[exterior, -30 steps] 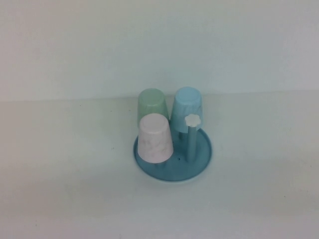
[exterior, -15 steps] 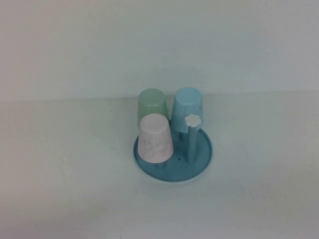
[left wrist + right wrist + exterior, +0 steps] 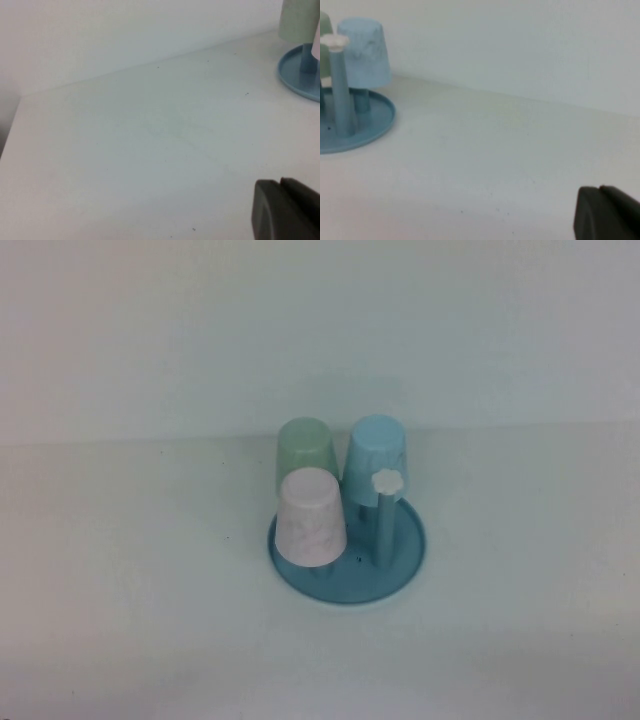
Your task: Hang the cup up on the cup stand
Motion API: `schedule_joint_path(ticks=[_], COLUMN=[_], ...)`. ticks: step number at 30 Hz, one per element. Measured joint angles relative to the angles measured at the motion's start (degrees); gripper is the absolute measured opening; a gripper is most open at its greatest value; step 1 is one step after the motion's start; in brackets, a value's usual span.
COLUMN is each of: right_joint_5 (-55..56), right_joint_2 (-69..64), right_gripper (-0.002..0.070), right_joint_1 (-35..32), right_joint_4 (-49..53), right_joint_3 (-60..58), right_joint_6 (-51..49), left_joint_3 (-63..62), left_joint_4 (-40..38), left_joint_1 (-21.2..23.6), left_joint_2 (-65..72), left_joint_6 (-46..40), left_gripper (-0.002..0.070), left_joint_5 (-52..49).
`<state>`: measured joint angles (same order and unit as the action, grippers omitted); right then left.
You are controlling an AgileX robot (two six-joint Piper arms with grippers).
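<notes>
- The cup [image 3: 311,518] is a small, pale pink tumbler, tapered and without a handle, with a faint whitish marbled pattern on its side.
- It sits upside down on the near-left peg of the cup stand [image 3: 404,562], closed base up and wider mouth down over the dish.
- The cup stand is a round teal-blue dish on the white table [image 3: 120,580]; one bare peg [image 3: 385,523] stands upright at its right side, tipped with a white flower cap.
- A pale green cup [image 3: 304,450] and a light blue cup [image 3: 376,455] hang inverted on the two rear pegs, just behind the pink one.
- The left gripper [image 3: 285,210] shows only as a dark edge in its wrist view, well away from the stand.
- The right gripper [image 3: 606,214] shows likewise, well apart from the stand on the other side.
- Neither arm appears in the high view.
</notes>
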<state>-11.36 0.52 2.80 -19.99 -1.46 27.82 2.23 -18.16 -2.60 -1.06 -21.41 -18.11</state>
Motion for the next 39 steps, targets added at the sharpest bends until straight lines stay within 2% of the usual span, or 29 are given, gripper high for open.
schedule_joint_path(ticks=[8,16,39], right_joint_5=[-4.57,-8.84,-9.27], right_joint_2=[0.0,0.0,0.0], right_gripper=[-0.0001,-0.0001,-0.0001], right_joint_1=[-0.43,-0.43,-1.91], right_joint_4=[8.42,16.6,18.09], right_joint_3=[0.0,0.0,0.0], right_joint_6=[-5.38,-15.99,-23.16], left_joint_3=[0.0,0.0,0.0], left_joint_4=[8.01,8.3,8.3], left_joint_1=[0.0,0.0,0.0], left_joint_2=[0.0,0.0,0.0], left_joint_6=[10.4,10.51,9.45], left_gripper=[0.0001,0.0001,0.0001], left_joint_5=[1.36,1.36,1.29])
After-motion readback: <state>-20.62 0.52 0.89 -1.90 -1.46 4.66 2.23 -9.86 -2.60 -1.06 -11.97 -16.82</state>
